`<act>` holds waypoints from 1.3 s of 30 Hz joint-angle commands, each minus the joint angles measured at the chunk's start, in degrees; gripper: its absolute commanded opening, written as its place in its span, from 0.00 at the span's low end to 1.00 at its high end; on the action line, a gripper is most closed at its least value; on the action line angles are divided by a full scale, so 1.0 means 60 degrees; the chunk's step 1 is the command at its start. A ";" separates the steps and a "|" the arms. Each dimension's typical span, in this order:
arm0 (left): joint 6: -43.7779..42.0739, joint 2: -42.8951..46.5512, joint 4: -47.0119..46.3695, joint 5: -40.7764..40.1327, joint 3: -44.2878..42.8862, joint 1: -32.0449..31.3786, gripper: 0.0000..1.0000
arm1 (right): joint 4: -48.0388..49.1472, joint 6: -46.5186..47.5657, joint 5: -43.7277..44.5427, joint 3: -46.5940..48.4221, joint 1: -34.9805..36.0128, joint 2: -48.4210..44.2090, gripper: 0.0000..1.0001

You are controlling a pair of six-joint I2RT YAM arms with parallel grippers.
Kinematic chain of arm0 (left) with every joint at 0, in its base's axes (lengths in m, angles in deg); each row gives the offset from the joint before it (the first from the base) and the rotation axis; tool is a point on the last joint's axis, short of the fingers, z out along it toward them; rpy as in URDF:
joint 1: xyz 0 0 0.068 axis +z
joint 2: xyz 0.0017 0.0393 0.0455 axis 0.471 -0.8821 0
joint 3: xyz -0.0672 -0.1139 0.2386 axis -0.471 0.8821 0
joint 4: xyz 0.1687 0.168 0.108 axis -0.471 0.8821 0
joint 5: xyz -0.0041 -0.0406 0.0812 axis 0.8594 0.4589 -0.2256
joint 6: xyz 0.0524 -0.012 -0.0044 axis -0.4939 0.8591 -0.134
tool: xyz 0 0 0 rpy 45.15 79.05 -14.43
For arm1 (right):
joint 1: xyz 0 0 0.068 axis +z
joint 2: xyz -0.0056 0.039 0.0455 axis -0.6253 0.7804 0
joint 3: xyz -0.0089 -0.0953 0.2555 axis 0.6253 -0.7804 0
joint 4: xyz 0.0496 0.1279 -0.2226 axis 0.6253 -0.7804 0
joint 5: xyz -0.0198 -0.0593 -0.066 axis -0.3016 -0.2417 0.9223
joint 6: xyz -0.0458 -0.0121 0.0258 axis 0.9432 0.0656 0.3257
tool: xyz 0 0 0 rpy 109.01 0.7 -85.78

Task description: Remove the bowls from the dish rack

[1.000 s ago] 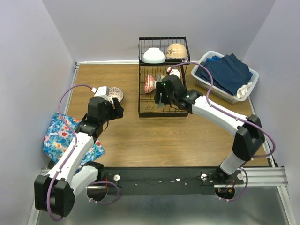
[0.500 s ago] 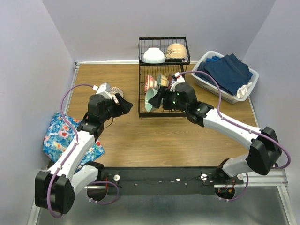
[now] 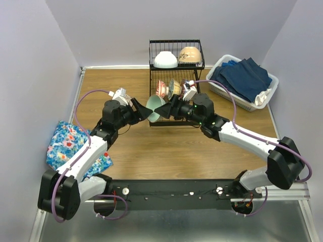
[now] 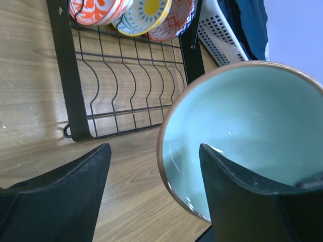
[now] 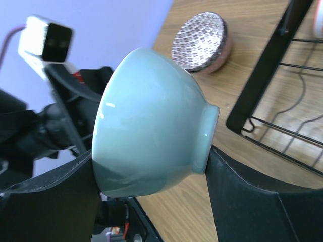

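Note:
My right gripper (image 3: pixel 162 110) is shut on a mint-green bowl (image 3: pixel 154 109), held on its side just left of the black wire dish rack (image 3: pixel 151 122). In the right wrist view the pads press the bowl (image 5: pixel 151 121) at its rim and foot. My left gripper (image 4: pixel 154 151) is open and straddles the bowl's (image 4: pixel 242 131) rim, with one finger inside it and the other outside, apart from it. Three patterned bowls (image 3: pixel 161 89) stand in the lower tray. A white bowl (image 3: pixel 165 59) and a beige bowl (image 3: pixel 189 54) sit upside down on the upper shelf.
A pink patterned bowl (image 5: pixel 202 43) sits on the wooden table left of the rack. A white basket (image 3: pixel 235 103) with blue cloths (image 3: pixel 242 75) stands at the right. A floral cloth (image 3: pixel 63 146) lies at the left edge.
My right gripper has lifted the mint-green bowl out of the rack's lower tray and carried it left. My left arm has swung right to meet it, its fingers now around the rim.

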 commanded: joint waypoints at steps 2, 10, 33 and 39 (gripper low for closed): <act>0.0479 -0.0331 -0.0545 0.0255 0.0144 -0.0132 0.73 | 0.1805 -0.0367 -0.0659 -0.0096 0.0047 -0.0275 0.22; 0.0669 -0.0302 -0.0750 0.0328 0.0437 -0.0132 0.27 | 0.2113 -0.0499 -0.0425 -0.0521 0.0047 -0.0377 0.24; -0.2170 -0.0212 0.2852 -0.2541 -0.1773 0.0996 0.00 | -0.0683 0.1551 0.2343 -0.0873 0.0062 -0.1842 0.93; -0.2538 -0.1251 0.3336 -0.3067 -0.2813 0.1991 0.00 | -0.1357 0.2152 0.2797 -0.0931 0.0047 -0.2354 0.93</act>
